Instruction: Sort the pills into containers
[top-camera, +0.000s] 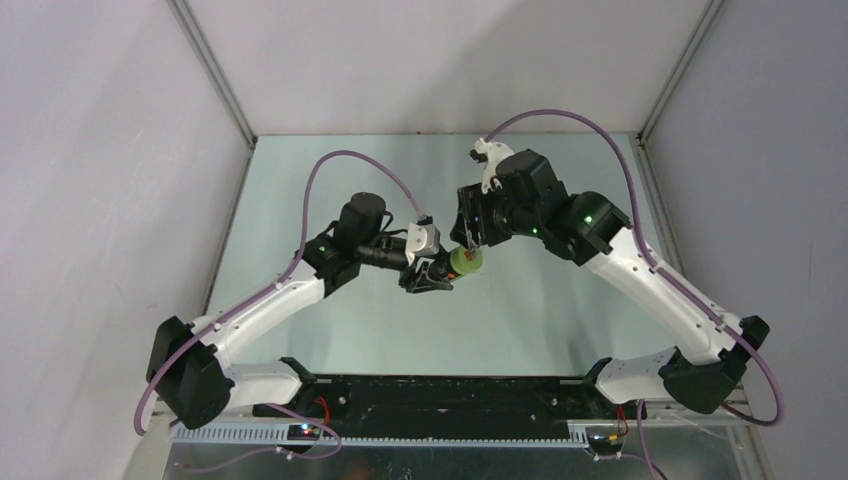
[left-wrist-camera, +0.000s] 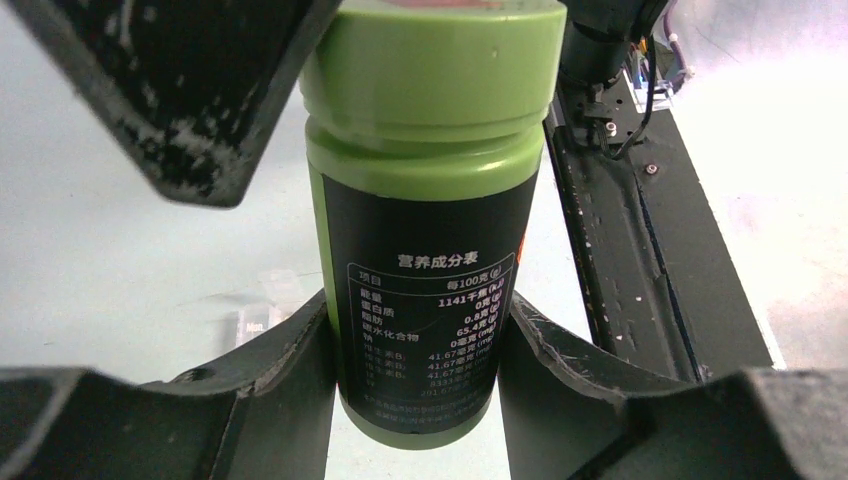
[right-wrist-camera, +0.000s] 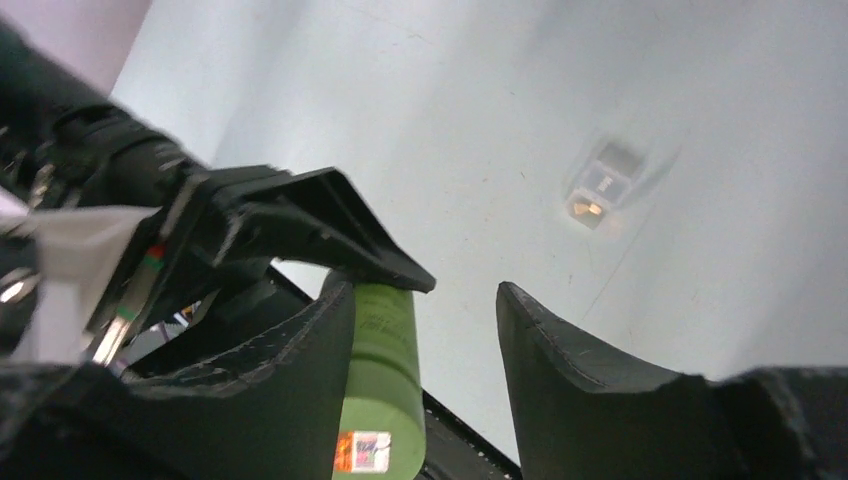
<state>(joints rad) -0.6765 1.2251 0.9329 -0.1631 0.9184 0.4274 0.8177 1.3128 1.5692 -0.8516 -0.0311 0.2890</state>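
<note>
My left gripper (top-camera: 440, 272) (left-wrist-camera: 420, 310) is shut on the green bottle (top-camera: 465, 262) (left-wrist-camera: 430, 200), gripping its lower body and holding it above the table. My right gripper (top-camera: 472, 238) (right-wrist-camera: 425, 290) is open around the bottle's (right-wrist-camera: 385, 380) cap end; the bottle lies against one finger, with a gap to the other. The clear two-compartment container (right-wrist-camera: 600, 182) sits on the table beyond, an orange speck in one compartment. It shows partly behind my left finger in the left wrist view (left-wrist-camera: 262, 312). No loose pills show.
The black base rail (top-camera: 440, 395) (left-wrist-camera: 640, 250) runs along the table's near edge. White walls with metal posts (top-camera: 215, 70) close in the left, back and right sides.
</note>
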